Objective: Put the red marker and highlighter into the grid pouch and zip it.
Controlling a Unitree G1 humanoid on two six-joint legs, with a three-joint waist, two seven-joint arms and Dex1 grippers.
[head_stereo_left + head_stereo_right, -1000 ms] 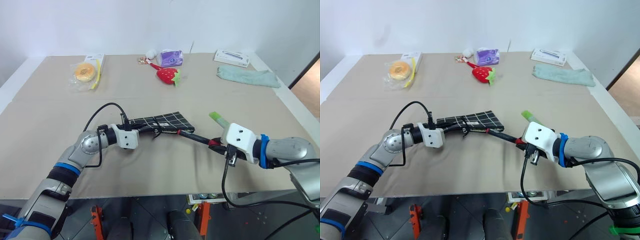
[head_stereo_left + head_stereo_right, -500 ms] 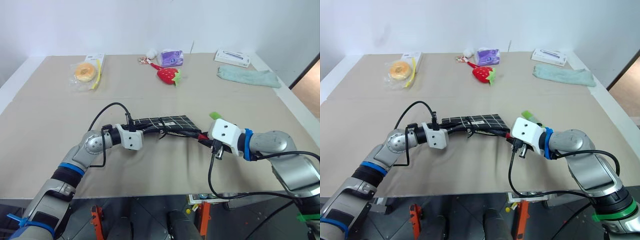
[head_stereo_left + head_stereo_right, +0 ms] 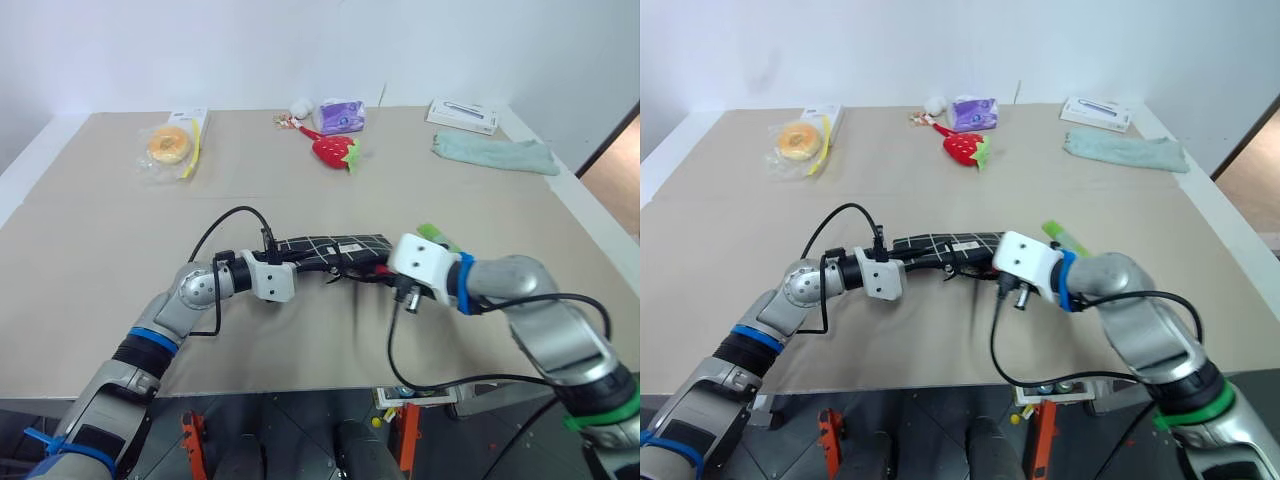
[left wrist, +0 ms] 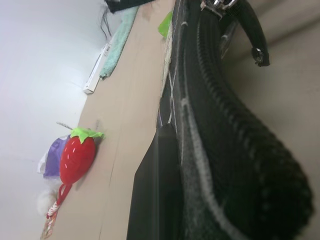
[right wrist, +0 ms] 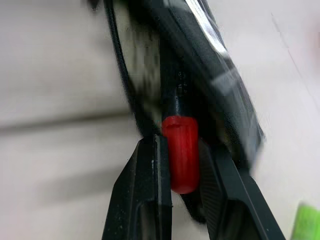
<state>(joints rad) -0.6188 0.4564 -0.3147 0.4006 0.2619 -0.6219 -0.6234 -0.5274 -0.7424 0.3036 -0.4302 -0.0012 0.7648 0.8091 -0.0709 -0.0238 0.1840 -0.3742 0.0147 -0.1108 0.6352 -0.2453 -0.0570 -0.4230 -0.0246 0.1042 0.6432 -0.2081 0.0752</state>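
Right claw point(image 5: 181, 200) gripped the red marker point(image 5: 180, 160), poking it into the grid pouch point(image 3: 335, 247) mid-table while the left claw point(image 3: 300, 262) pinched the pouch, highlighter point(image 3: 434, 234) waiting just right, zipping undone.

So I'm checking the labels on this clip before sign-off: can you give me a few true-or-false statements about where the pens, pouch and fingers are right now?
1. The right gripper holds the slim black marker with the red cap by its red end. True.
2. The chunky light green highlighter is already inside the pouch. False: it lies on the table behind the right wrist.
3. The left gripper is shut on one end of the flat black fabric pouch with white grid lines. True.
4. The marker's black barrel points away from the pouch. False: it points into it.
5. The red plush strawberry sits beside the pouch. False: it lies at the table's far side.
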